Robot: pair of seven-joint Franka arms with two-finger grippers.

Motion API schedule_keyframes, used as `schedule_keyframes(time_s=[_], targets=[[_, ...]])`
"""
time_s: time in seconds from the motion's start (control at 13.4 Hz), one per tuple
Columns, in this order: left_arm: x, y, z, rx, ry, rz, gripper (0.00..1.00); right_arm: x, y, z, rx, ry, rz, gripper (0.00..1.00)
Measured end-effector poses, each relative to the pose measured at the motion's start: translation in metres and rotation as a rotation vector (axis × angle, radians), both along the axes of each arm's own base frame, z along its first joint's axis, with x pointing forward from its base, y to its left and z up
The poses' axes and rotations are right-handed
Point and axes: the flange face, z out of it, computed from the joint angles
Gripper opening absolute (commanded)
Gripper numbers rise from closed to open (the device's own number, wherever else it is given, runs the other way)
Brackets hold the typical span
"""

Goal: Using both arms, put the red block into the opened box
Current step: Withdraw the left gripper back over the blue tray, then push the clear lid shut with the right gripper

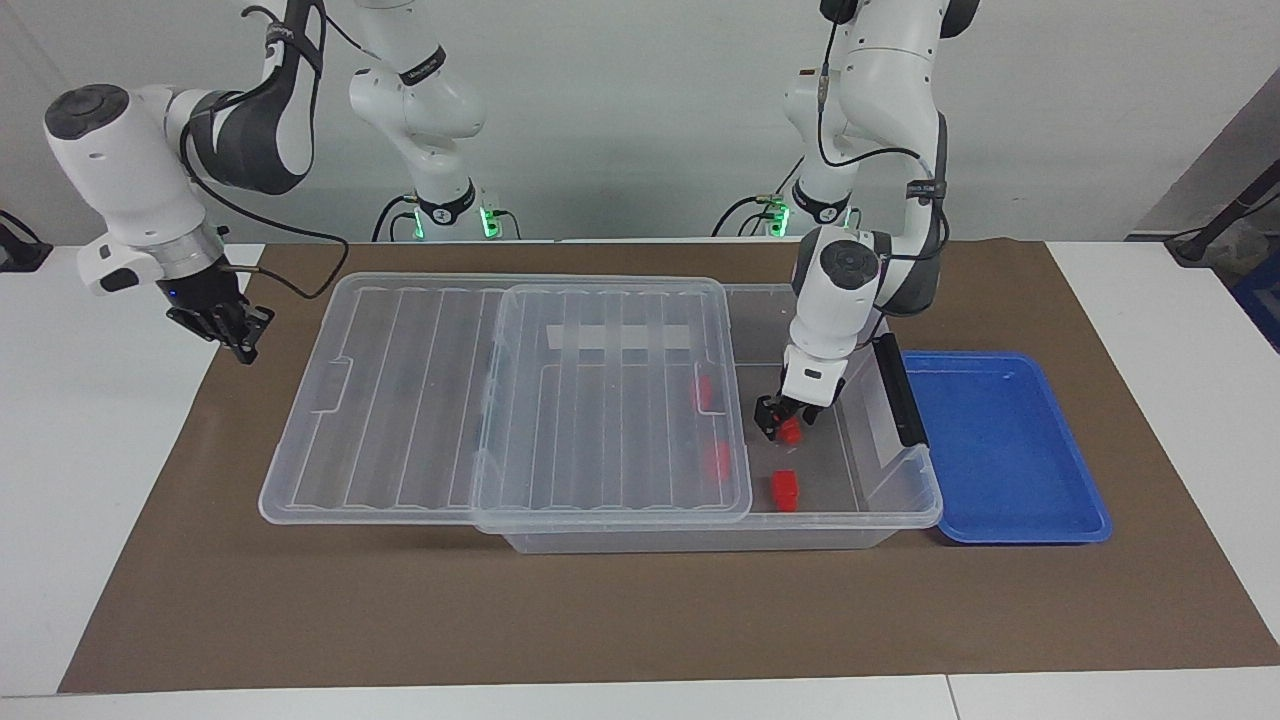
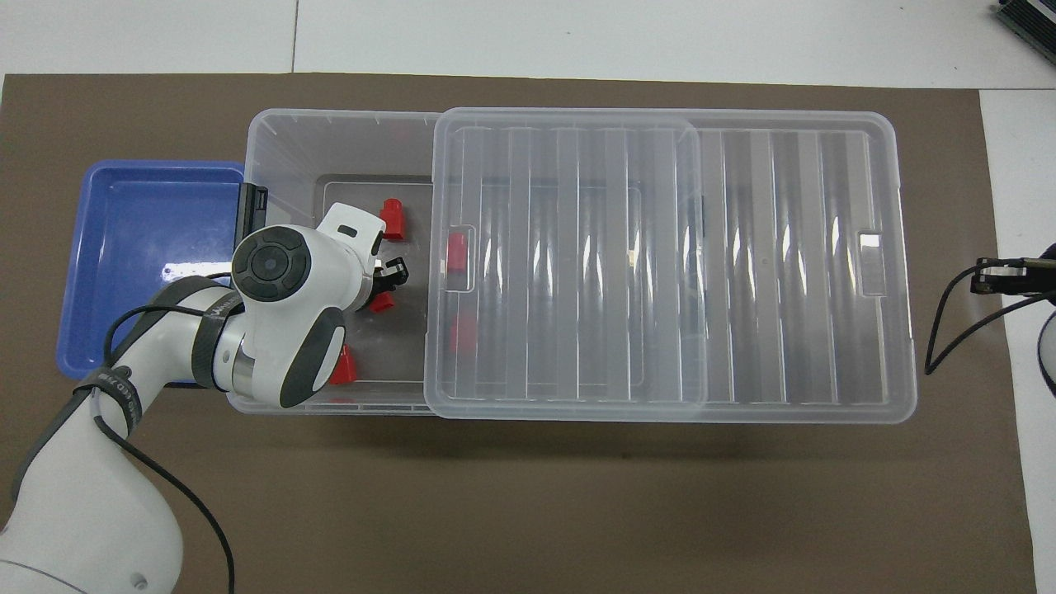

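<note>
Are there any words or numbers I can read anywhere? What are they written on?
No text can be read.
White label strip on the box: looks blank through the lid.
Black band on the left arm: small white lettering, too small to read.
Black band on the right arm: small white lettering, too small to read.
Red blocks and blue tray: no writing visible.
</note>
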Motion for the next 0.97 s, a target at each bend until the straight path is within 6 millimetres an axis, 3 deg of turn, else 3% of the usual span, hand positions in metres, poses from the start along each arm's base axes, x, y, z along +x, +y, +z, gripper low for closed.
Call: schedule_keyframes(time_s=[0.15, 0.22, 0.52, 0.67, 0.82, 0.97], targets=[[0.007, 0.003, 0.015, 0.015, 0.032, 0.010, 0.85, 0.001, 0.006, -0.002, 0.002, 0.003, 0.010, 0.00], [0.015, 0.006, 0.036, 0.032, 0.073, 0.019, 0.85, 0.001, 0.007, -0.002, 0.002, 0.001, 0.013, 0.00], [0.033, 0.042, 0.157, 0.072, 0.174, 0.024, 0.85, 0.005, 0.016, -0.011, -0.003, -0.032, 0.027, 0.00], [0.027, 0.083, 0.202, 0.075, 0.203, -0.061, 0.85, 0.009, 0.016, -0.021, -0.003, -0.039, 0.019, 0.00], [0.016, 0.137, 0.240, 0.066, 0.204, -0.139, 0.87, 0.012, 0.019, -0.028, 0.000, -0.034, 0.023, 0.00], [-0.002, 0.185, 0.274, 0.056, 0.198, -0.194, 0.96, 0.016, 0.037, -0.030, 0.001, -0.031, 0.053, 0.00]])
